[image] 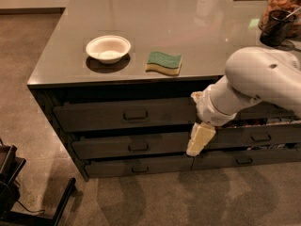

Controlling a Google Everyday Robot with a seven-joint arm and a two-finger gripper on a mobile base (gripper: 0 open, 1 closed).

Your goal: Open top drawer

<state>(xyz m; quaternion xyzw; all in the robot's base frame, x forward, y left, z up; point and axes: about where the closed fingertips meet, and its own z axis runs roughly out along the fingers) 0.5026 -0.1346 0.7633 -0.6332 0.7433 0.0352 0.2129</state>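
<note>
Gripper down by the drawer stack, top drawer handle not grabbed

The top drawer [94,117] is found right under the edge of the grey countertop [155,18], in the left column, and its little loop handle [135,114] is not touched by anything. The cream gripper [201,139] is hung pointing down off the white arm [254,84], just past that drawer's right end and in front of the middle drawer [108,147] row. Nothing is seen held in it, and how far open it is honestly can't be told from this angle. Up top, a white bowl [108,48] is set just left of a green-and-yellow sponge [163,62], and a dark cup [276,28] is seen at the far right.
</note>
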